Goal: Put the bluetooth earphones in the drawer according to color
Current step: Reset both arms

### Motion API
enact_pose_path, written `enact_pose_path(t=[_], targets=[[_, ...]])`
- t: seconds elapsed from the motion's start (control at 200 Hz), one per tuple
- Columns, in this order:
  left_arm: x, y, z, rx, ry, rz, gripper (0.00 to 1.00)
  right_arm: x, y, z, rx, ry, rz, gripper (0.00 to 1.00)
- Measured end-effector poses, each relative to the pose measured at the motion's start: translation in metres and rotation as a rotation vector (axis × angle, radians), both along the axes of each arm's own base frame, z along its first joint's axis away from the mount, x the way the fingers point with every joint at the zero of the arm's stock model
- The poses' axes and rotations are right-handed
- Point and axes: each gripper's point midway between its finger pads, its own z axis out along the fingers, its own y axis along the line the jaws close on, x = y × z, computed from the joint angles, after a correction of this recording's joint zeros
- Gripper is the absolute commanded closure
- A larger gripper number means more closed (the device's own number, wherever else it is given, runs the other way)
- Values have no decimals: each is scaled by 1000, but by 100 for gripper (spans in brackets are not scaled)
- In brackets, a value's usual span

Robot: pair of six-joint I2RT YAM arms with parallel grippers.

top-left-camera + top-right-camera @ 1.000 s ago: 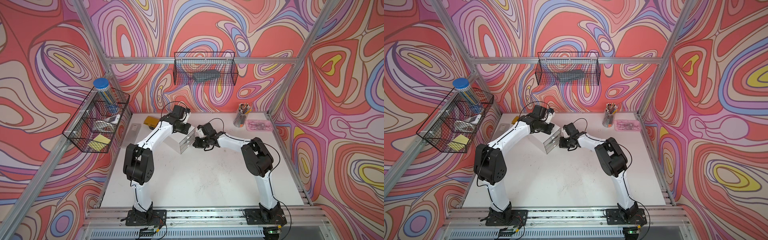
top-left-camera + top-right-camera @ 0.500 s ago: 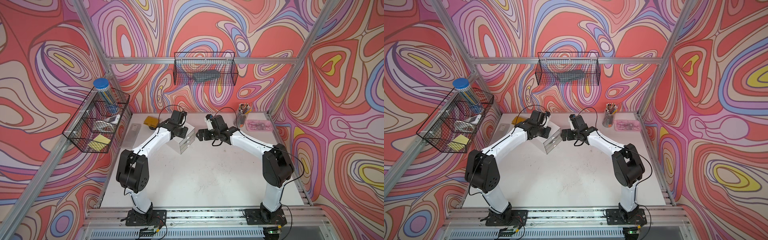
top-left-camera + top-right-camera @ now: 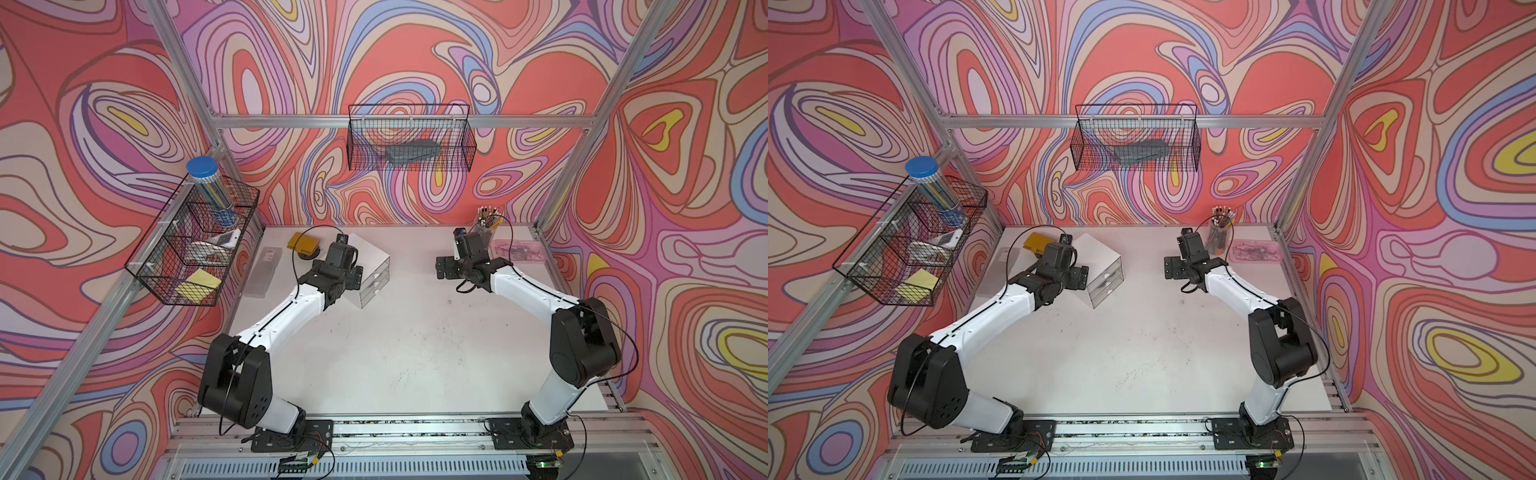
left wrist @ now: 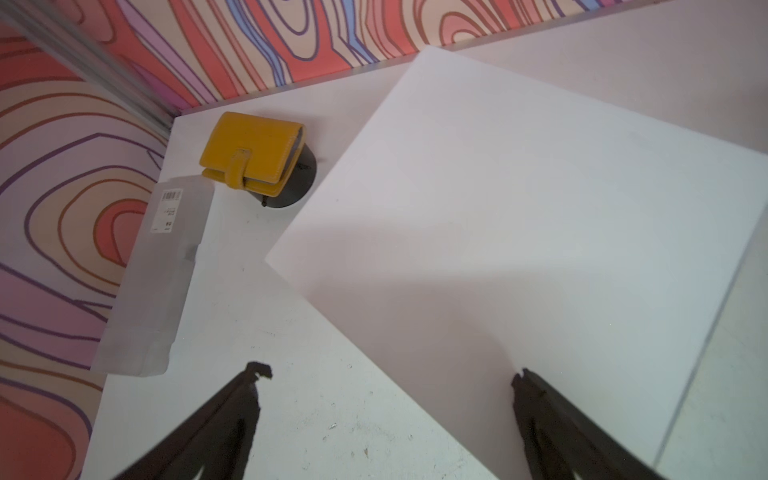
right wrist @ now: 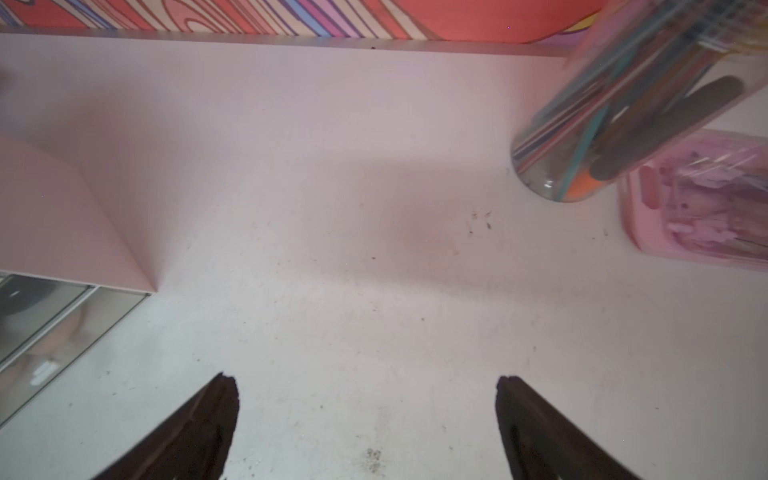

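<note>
Right under my left jaws sits the drawer. I am looking down on its blank white top, with one finger over that top near a corner and the other over bare counter. The jaws are spread wide with nothing between them. The right jaws are just as wide and just as empty over open counter, with the drawer well off to one side of them. That makes the left arm plainly the nearer and the right arm the farther. The drawer is near enough a cube, so I see no long axis to line up on. It stands skewed to the counter's edges, its three clear fronts facing out on the side toward the right jaws, all pushed in as far as I can tell. The bluetooth earphones I can only guess at. They look like blurred pale and dark lumps behind those fronts in the right wrist view, too smeared to count or sort by color, and none lies loose on the counter. I judge the sorting done or nearly so.
</note>
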Motion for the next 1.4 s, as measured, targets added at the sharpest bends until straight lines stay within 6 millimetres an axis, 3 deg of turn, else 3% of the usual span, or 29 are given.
enact_pose_path(t=[0.215,0.361,0.451,0.596,0.726,0.841,1.021,1.172,1.307,1.402], targets=[[-12,35,-3,9,-192,144,1,-9,-41,-22,-96,-50,-62,2],[-39,61,-40,95,-165,186,1,-19,-60,-36,-151,-85,-78,2],[-46,72,-50,141,-173,203,1,-17,-66,-37,-169,-120,-90,2],[-47,87,-51,141,-254,232,1,-13,-76,-35,-182,-184,-116,2],[-49,102,-67,150,-284,254,1,-10,-85,-36,-183,-220,-138,2],[-49,105,-74,146,-318,236,1,-6,-93,-38,-186,-250,-154,2],[-46,104,-80,116,-368,197,1,-18,-101,-53,-205,-267,-156,2],[-38,99,-69,66,-424,156,1,-23,-108,-53,-220,-329,-156,2],[-34,100,-69,29,-451,128,1,-24,-128,-50,-197,-374,-198,2],[-37,99,-82,18,-415,105,1,-25,-145,-45,-163,-413,-241,2]])
